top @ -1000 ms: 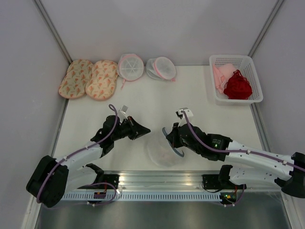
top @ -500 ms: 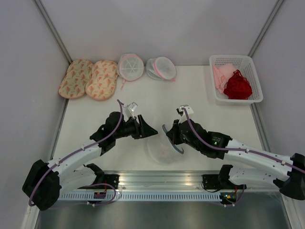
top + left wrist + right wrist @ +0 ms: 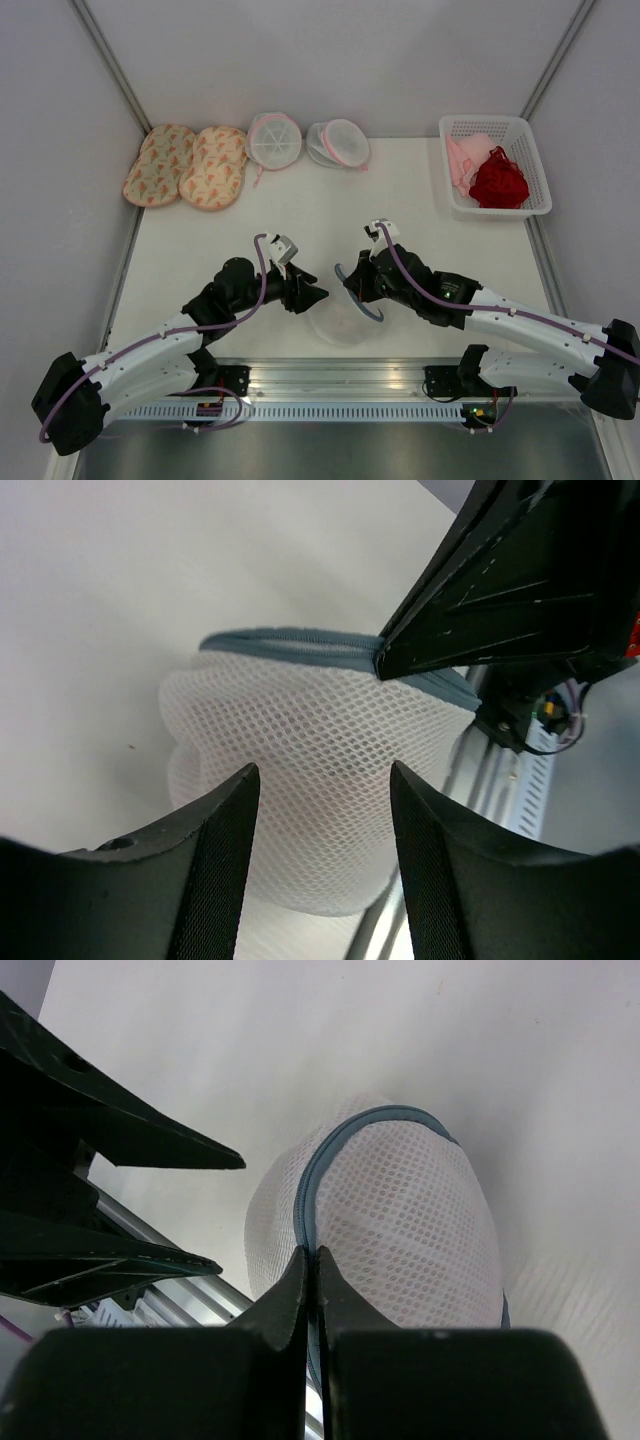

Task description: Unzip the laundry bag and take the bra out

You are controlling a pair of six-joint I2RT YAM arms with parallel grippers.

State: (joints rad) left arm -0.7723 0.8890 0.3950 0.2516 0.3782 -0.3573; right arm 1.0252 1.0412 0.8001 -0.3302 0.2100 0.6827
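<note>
The laundry bag [image 3: 343, 320], a domed white mesh pouch with a grey zipper rim [image 3: 360, 300], hangs from my right gripper above the table's front part between both arms. My right gripper [image 3: 352, 287] is shut on that rim [image 3: 322, 1175], its tips [image 3: 312, 1256] pinched together on the zipper band above the mesh dome [image 3: 415, 1225]. Just left of the bag my left gripper [image 3: 312, 293] is open. Its two fingers [image 3: 215, 865] frame the mesh [image 3: 315, 745] without touching it, and the gripper [image 3: 322, 778] holds nothing. The bra is hidden inside the bag.
A white basket [image 3: 530, 205] at the back right holds a dark red garment [image 3: 498, 182] and a pale pink cloth [image 3: 462, 160]. Along the back lie two floral pads [image 3: 187, 165] and two pink-trimmed mesh pouches [image 3: 274, 139]. A metal rail [image 3: 340, 378] runs along the near edge.
My left gripper has opened and moved right and nearer, up to the bag's left side. The right gripper stays shut on the rim, shifted slightly back.
</note>
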